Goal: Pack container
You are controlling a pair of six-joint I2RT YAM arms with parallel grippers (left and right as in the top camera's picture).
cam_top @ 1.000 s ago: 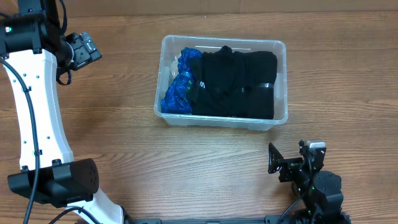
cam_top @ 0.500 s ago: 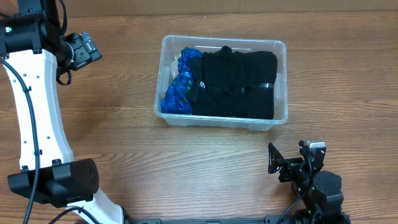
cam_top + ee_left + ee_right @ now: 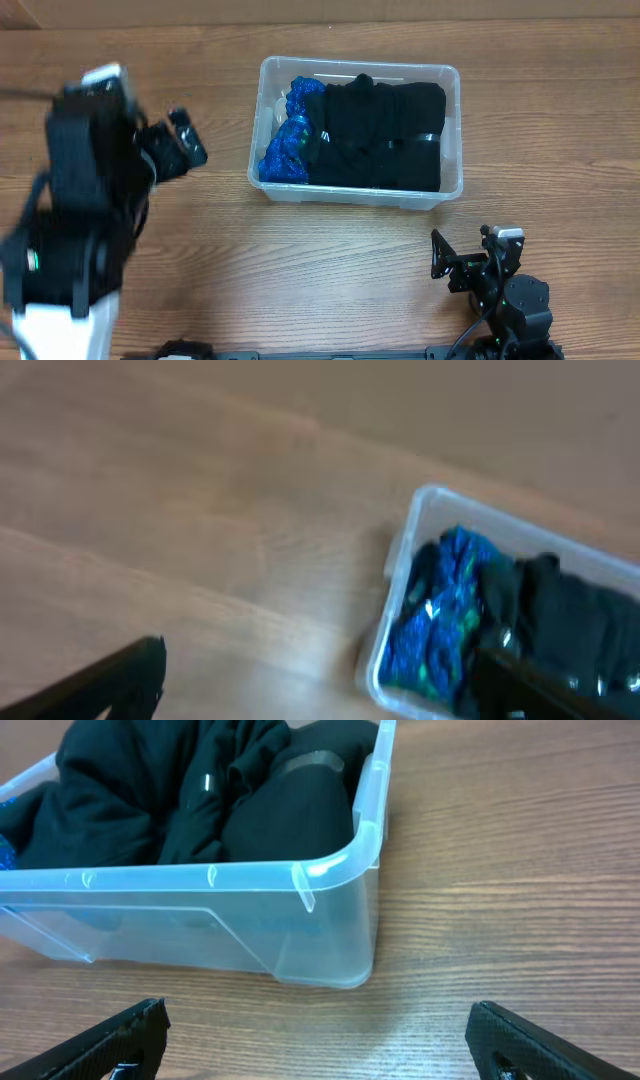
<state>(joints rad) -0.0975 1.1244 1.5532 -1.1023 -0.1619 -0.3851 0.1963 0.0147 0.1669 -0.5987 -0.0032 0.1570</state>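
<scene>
Wood-grain table [image 3: 330,270], container [image 3: 350,196] at centre-back, full of cloth; both grippers off it.

Container's long axis runs L–R across the table. Black clothing [image 3: 385,135] fills most of it, and blue fabric [image 3: 290,150] is bunched at its left short end. The left gripper [image 3: 188,148] sits off that short end, apart from the wall; the arm is motion-blurred overhead, but the wrist cam shows the fingers spread wide w/ nothing between. The right gripper [image 3: 440,258] is near-side, facing the long front wall by the right corner, fingers also spread & empty. Right looks marginally nearer; left lines up w/ the long axis.
</scene>
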